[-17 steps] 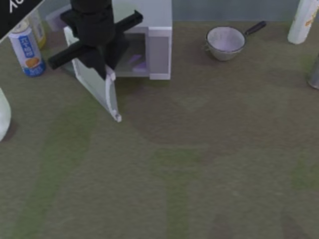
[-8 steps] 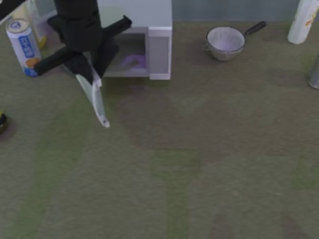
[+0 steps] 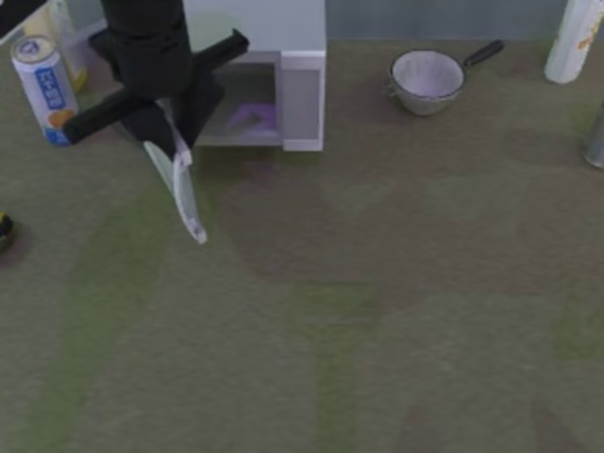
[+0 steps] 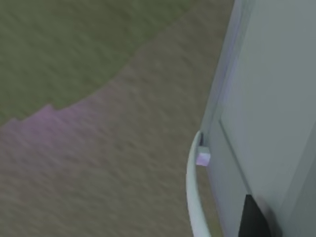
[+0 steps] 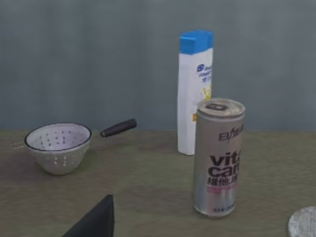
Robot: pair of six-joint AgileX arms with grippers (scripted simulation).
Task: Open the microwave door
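My left tool (image 3: 175,142) sits at the microwave's (image 3: 269,57) front left corner, at the handle on the free edge of the door (image 3: 179,184); I cannot tell whether it grips. The door juts out from the microwave toward the near tabletop (image 3: 377,311), so the purple cavity lies exposed and I judge the opening nearly done. My right tool is out of view, parked well right of the microwave.
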